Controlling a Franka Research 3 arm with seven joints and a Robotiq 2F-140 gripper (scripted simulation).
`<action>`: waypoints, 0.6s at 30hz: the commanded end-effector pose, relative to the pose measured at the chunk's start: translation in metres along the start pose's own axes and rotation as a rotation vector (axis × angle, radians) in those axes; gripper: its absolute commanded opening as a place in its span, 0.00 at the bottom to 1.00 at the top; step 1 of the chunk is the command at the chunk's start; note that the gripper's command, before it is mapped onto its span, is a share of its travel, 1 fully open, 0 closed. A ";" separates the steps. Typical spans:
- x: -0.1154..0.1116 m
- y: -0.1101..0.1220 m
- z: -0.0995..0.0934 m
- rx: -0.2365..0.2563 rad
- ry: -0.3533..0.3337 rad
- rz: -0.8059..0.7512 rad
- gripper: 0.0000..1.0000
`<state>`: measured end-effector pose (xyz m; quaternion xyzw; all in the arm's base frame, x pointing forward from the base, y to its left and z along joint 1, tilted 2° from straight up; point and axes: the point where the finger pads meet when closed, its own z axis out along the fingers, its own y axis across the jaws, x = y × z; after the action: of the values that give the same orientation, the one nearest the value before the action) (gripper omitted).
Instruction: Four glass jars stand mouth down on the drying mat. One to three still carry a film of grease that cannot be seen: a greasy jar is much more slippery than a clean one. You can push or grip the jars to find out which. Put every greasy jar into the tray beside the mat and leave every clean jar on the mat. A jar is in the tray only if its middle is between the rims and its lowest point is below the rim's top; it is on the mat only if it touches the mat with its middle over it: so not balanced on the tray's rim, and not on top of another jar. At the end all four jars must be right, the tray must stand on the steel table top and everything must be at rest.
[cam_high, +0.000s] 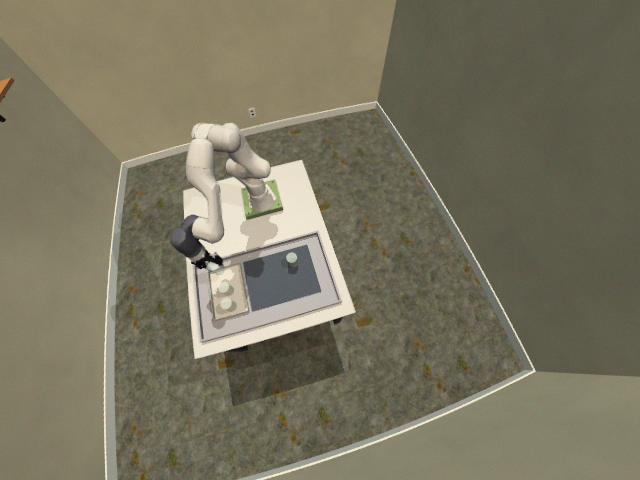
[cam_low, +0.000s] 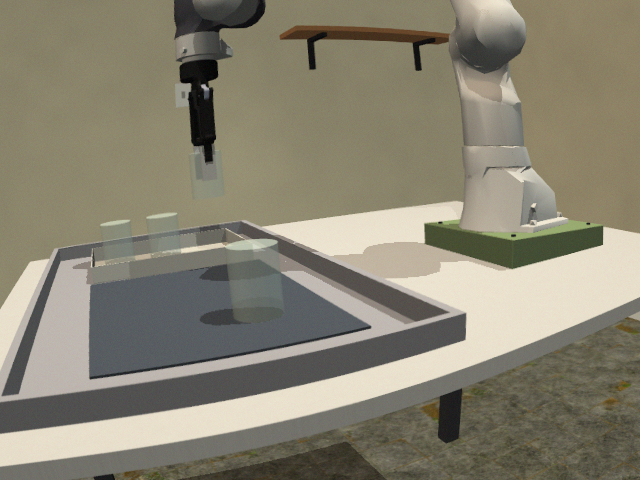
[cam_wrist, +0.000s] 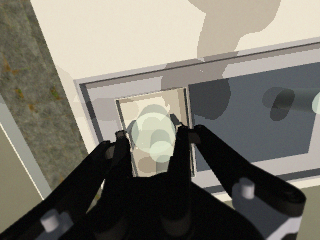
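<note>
My gripper (cam_high: 211, 262) (cam_low: 207, 155) (cam_wrist: 154, 123) is shut on a pale glass jar (cam_low: 207, 181) and holds it upright, raised above the robot-side end of the beige tray (cam_high: 238, 295) (cam_low: 155, 262) (cam_wrist: 131, 107). Two jars stand inside the tray: one jar (cam_high: 223, 287) (cam_low: 163, 233) in the middle and another jar (cam_high: 225, 303) (cam_low: 116, 240) near the end far from the robot base. A fourth jar (cam_high: 291, 257) (cam_low: 255, 281) (cam_wrist: 317, 103) stands on the dark drying mat (cam_high: 279, 285) (cam_low: 155, 330) (cam_wrist: 250, 140), toward its robot side. In the wrist view the held jar partly covers the tray.
A raised grey rim (cam_low: 232, 384) surrounds the mat and the tray. The robot base stands on a green block (cam_high: 248, 211) (cam_low: 480, 248) behind that rim. A wooden shelf (cam_low: 361, 34) hangs on the wall.
</note>
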<state>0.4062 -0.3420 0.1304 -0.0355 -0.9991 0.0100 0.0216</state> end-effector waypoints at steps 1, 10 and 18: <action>-0.003 -0.003 0.008 0.004 -0.013 -0.005 0.00; -0.003 -0.003 0.032 0.004 -0.013 -0.005 0.00; -0.003 -0.003 0.048 0.004 -0.013 -0.005 0.00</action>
<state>0.4045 -0.3436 0.0883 -0.0351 -0.9991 0.0099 0.0216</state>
